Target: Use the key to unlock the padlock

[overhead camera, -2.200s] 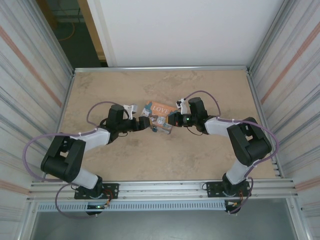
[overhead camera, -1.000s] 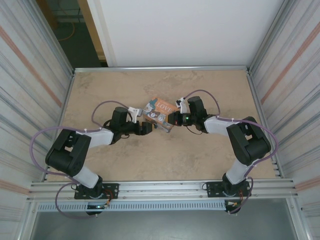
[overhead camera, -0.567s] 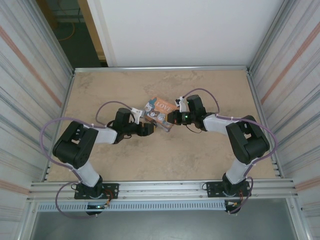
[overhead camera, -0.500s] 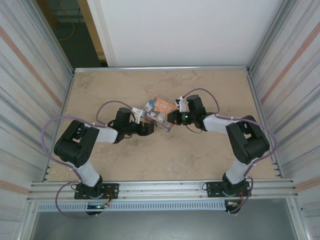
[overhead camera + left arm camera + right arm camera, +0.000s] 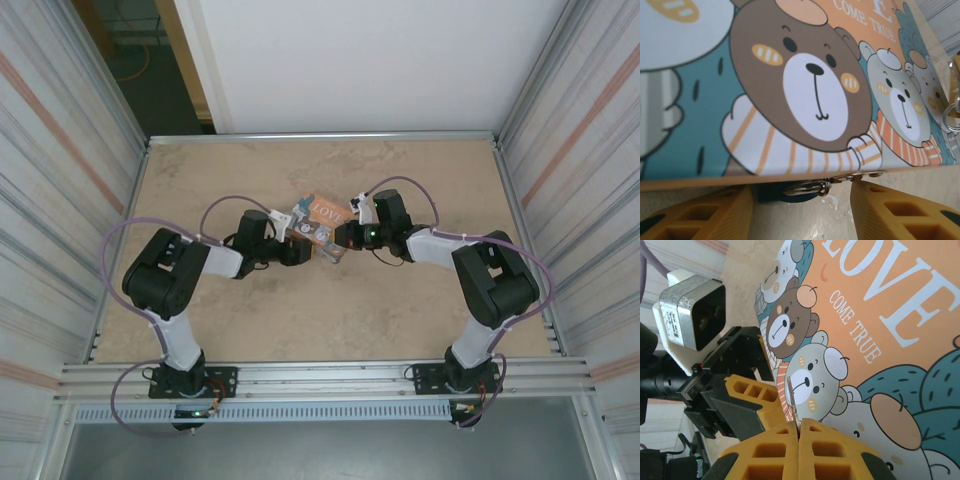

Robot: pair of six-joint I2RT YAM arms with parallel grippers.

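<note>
Left gripper [image 5: 800,197] spread wide. Padlock [image 5: 776,193] is dead ahead between its jaws, lying crosswise at the tin's [image 5: 805,90] near edge. Right gripper [image 5: 799,426] pinches the key [image 5: 791,397], blade aimed toward my left one.

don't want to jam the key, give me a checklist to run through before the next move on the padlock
1. Key held: ok. The right hand is shut on a thin silvery blade, apparently the key.
2. Left hand open: ok. The left hand has its fingers apart.
3. Padlock between the left fingers: ok. The padlock sits in the gap under the edge of the tin, not gripped.
4. Keyhole in sight: cannot tell. The tin's edge covers most of the padlock.
5. Key lined up: not ok. In the right wrist view the blade's tip lies over the tin's lid, not at the padlock.
</note>
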